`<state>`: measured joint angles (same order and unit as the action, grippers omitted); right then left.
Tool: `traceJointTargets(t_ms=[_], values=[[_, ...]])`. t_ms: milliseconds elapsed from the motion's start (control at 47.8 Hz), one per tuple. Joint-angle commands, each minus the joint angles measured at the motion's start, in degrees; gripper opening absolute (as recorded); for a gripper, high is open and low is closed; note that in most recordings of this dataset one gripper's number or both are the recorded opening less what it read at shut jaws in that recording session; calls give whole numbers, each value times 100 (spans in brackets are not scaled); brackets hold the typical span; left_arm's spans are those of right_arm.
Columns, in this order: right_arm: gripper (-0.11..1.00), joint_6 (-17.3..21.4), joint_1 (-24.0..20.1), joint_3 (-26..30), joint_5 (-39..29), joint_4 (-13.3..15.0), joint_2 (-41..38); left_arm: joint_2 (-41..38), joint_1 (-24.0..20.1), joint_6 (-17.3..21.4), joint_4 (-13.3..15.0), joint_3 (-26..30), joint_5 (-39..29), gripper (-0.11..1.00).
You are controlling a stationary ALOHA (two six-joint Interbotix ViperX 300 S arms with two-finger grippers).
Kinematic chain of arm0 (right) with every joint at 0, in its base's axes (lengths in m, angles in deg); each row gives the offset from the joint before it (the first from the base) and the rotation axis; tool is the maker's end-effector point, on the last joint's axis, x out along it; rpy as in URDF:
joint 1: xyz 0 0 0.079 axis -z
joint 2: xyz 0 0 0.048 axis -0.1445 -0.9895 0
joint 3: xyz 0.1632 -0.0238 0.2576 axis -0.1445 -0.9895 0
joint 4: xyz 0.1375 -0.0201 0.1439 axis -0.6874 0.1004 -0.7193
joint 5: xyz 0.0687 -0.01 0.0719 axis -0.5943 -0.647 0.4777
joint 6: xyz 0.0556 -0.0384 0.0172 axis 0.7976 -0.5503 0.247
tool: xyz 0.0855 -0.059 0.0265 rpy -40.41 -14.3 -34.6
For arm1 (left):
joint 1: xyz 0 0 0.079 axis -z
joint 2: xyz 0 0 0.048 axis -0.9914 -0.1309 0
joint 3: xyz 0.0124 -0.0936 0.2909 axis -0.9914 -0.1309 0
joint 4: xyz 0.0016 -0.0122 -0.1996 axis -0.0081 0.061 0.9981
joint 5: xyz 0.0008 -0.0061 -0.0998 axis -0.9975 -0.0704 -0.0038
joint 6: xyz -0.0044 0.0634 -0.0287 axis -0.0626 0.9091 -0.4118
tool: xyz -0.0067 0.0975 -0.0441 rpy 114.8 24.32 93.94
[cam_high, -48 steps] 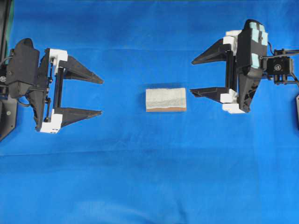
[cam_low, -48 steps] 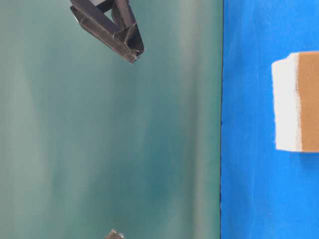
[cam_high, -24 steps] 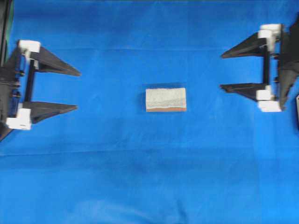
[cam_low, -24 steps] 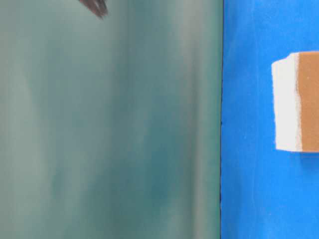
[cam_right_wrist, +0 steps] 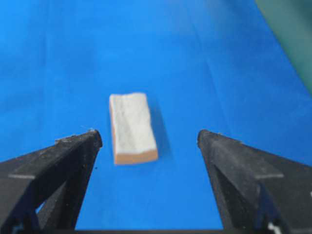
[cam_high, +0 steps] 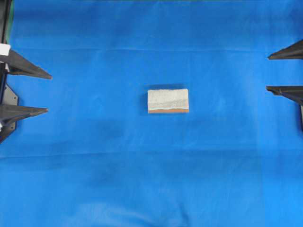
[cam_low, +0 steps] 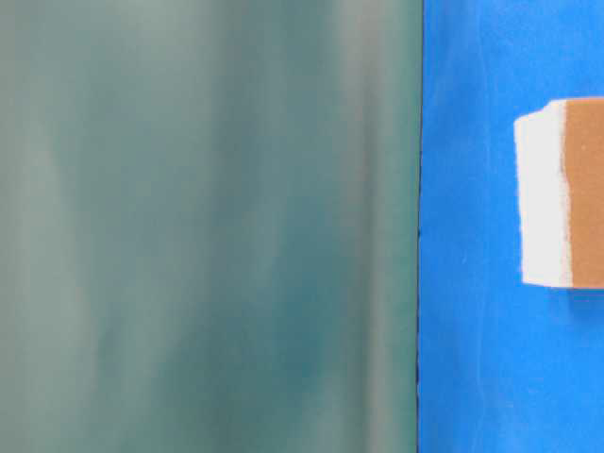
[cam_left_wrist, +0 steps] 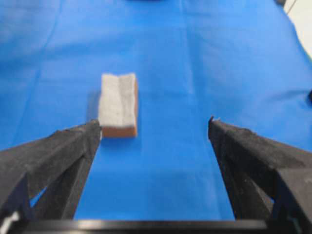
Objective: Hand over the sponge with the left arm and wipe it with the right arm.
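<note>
Both grippers, left (cam_high: 45, 92) and right (cam_high: 271, 72), stood spread and empty; the sponge (cam_high: 168, 100) lay apparently flat, so the left should straddle its short sides squarely.

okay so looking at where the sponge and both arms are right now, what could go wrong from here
1. The small grey-white sponge with an orange-brown edge lies flat on the blue cloth, so fingers closing low might snag fabric.
2. The left pincer and right pincer are both open at opposite edges, far from the sponge; the left arm has a long approach and could push it.
3. In the left wrist view the sponge sits off-centre, towards one finger.
</note>
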<state>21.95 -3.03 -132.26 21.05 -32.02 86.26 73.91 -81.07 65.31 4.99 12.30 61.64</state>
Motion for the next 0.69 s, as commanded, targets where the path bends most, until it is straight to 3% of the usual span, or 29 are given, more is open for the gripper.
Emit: traceJointTargets(t_ms=[0,209,377,670], values=[[74,9,-9,-193,35,-114,229,272,44,-9,-9,-158,18,89],[74,9,-9,-721,448,-510,413,782,167,-9,-9,-677,-70,88],[74,9,-9,-791,686,-510,299,923,167,-62,0,-958,-62,87],[74,9,-9,-870,888,-519,123,949,167,-62,0,-984,-88,86]])
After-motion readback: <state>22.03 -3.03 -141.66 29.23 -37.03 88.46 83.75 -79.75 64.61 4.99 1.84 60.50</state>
